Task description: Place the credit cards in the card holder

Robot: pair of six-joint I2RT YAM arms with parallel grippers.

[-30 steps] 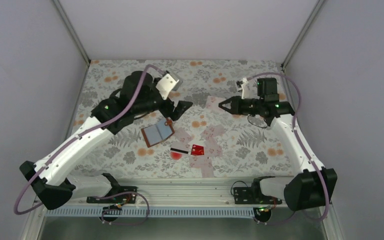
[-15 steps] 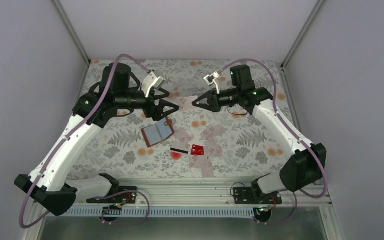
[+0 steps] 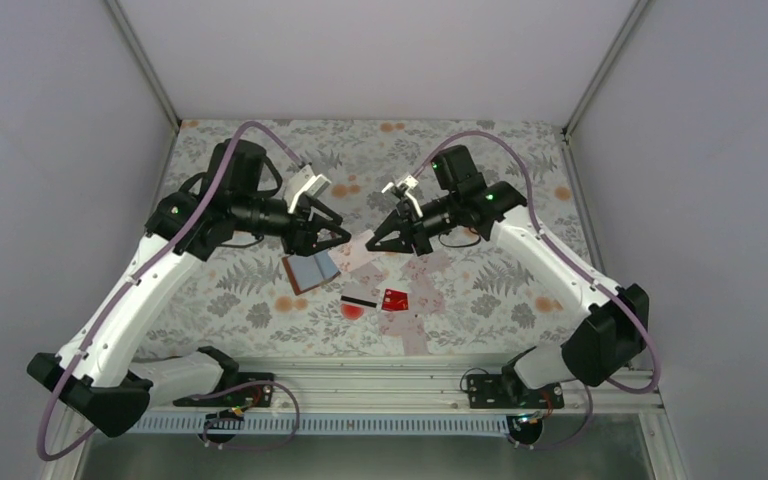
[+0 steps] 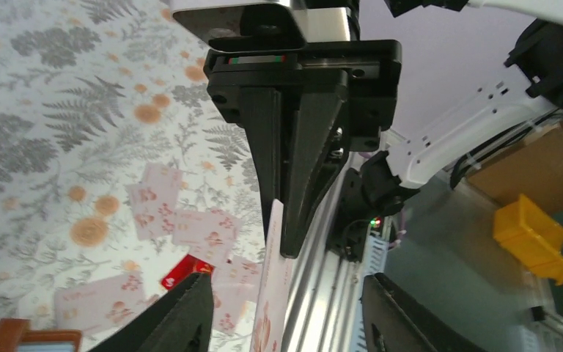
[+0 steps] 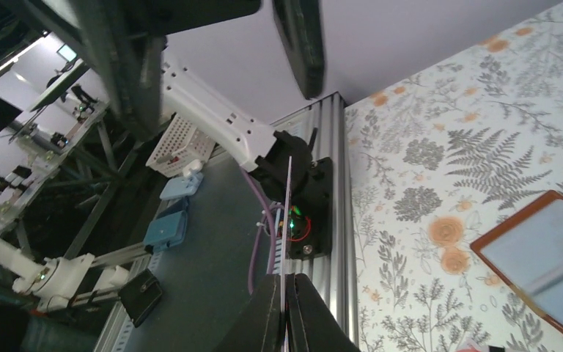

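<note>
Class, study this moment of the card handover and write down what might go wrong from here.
1. The right gripper pinches a pale card in mid-air, and the left gripper stands open around it. If the right releases before the left grips, the card may fall.
2. The two grippers' tips nearly meet, so the left one might strike the right's as it closes.
3. The wallet lies loose below, so pushing a card in may slide it.

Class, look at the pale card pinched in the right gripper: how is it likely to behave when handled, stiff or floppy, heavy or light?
Probably stiff: the pale card, pinched at one end by the right gripper, stands out straight without drooping. Likely light: edge-on it shows as a thin line. Gripped only at its edge, it may pivot or slip.
</note>
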